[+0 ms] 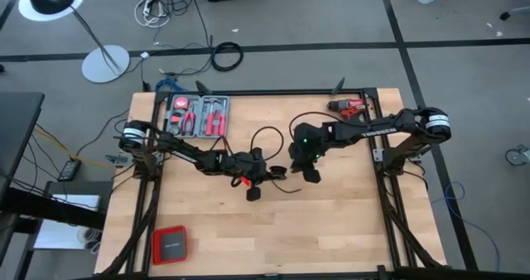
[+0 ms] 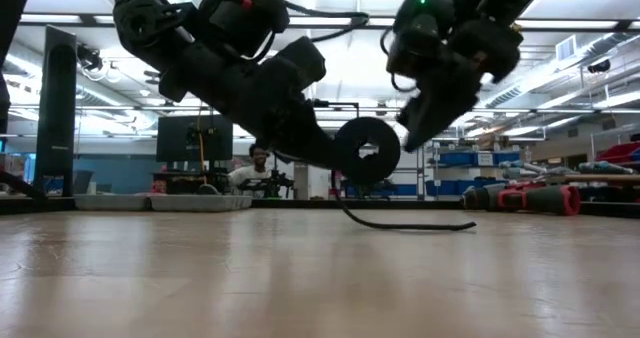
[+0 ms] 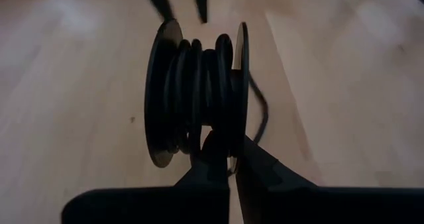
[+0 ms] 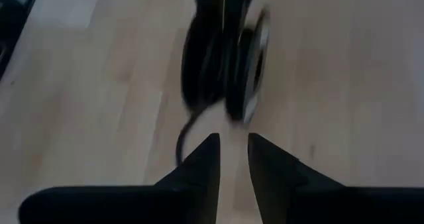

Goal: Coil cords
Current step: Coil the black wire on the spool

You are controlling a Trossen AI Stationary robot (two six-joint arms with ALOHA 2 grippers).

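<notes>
Most of the cord (image 3: 199,95) sat wound on a spool (image 2: 366,150) held just above mid-table, its discs upright, with a loose tail (image 2: 405,223) trailing along the wood. Left gripper (image 3: 228,159) was pinched shut on the spool's rim, while the right gripper (image 4: 233,151) hovered just beside it, fingers slightly apart, holding nothing.

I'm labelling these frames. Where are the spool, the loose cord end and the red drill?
spool (image 3: 195,98), left wrist view, on the wound cord between its two discs.
cord end (image 2: 410,224), low view, on the stretch lying on the table.
drill (image 1: 351,107), high view, on its red body.
</notes>
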